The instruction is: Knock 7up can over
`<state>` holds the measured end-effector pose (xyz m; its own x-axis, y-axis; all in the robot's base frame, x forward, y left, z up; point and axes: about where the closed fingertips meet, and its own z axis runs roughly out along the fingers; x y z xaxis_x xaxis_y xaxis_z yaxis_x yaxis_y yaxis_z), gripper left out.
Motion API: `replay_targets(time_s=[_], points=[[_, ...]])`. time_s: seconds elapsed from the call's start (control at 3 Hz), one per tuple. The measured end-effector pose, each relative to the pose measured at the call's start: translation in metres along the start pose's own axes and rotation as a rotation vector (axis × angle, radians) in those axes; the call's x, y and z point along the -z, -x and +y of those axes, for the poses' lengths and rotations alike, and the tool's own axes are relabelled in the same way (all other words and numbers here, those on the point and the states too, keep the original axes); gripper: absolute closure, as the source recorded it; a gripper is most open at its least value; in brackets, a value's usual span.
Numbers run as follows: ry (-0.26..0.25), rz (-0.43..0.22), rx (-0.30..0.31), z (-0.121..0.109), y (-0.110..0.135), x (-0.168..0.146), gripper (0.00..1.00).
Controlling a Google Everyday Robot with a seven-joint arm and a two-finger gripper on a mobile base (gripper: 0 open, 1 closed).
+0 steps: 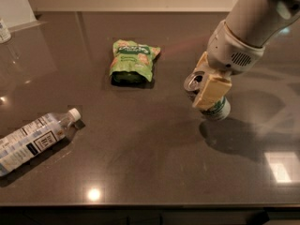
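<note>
The 7up can (pixel 216 109) is at the right of the dark table, leaning to the left, with its silver top (pixel 193 82) turned up and left and its white and green base off the surface. My gripper (pixel 209 89), with tan pads on a white arm coming in from the upper right, is right against the can's upper part and hides most of its body.
A green snack bag (pixel 133 61) lies at the middle back. A clear plastic water bottle (pixel 33 138) lies on its side at the front left. The table's front edge (pixel 150 205) runs along the bottom. A white object (pixel 3 31) stands at the far back left.
</note>
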<state>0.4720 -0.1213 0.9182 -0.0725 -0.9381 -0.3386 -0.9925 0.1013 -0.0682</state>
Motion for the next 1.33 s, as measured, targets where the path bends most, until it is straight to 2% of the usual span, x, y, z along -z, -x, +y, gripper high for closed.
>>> replay_targets(time_s=[0.33,1.0,1.33], points=[[-0.017,0.109,0.095,-0.005,0.007,-0.007,1.00],[-0.050,0.252,0.287,-0.013,0.014,-0.030,1.00],[-0.040,0.313,0.351,-0.016,0.012,-0.045,0.82]])
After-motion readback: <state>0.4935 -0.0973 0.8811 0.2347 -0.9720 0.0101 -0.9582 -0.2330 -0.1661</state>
